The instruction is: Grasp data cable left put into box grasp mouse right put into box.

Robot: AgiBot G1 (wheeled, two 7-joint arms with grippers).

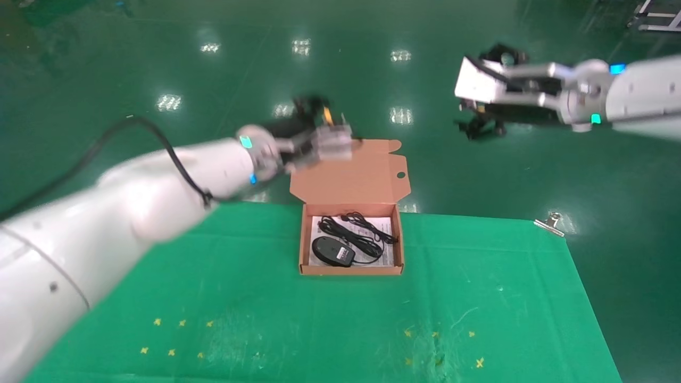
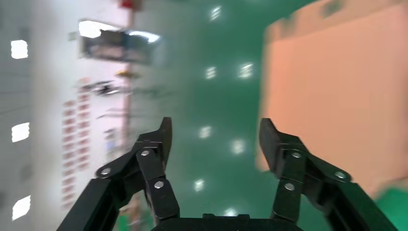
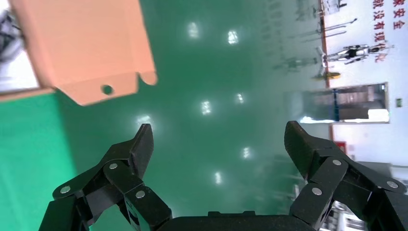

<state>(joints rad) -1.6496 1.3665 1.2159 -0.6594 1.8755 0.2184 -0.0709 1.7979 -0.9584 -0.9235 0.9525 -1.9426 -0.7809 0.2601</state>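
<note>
The salmon-orange box (image 1: 305,250) stands open at the far middle of the green table, its flap lid (image 1: 351,175) raised toward the back. Inside, on a white sheet, lies the black mouse (image 1: 332,251), with the looped black data cable (image 1: 357,232) just behind it. My left gripper (image 1: 311,109) hovers above the floor behind the lid's left side, open and empty (image 2: 215,137); the lid (image 2: 337,96) shows beside it. My right gripper (image 1: 481,125) hangs high at the far right, well clear of the box, open and empty (image 3: 219,139), with the lid (image 3: 86,43) off to one side.
The table's green cloth (image 1: 479,298) ends just behind the box; beyond it is shiny green floor (image 1: 372,80). A metal clip (image 1: 550,223) sits on the far right corner. Small yellow crosses (image 1: 170,335) mark the cloth near the front.
</note>
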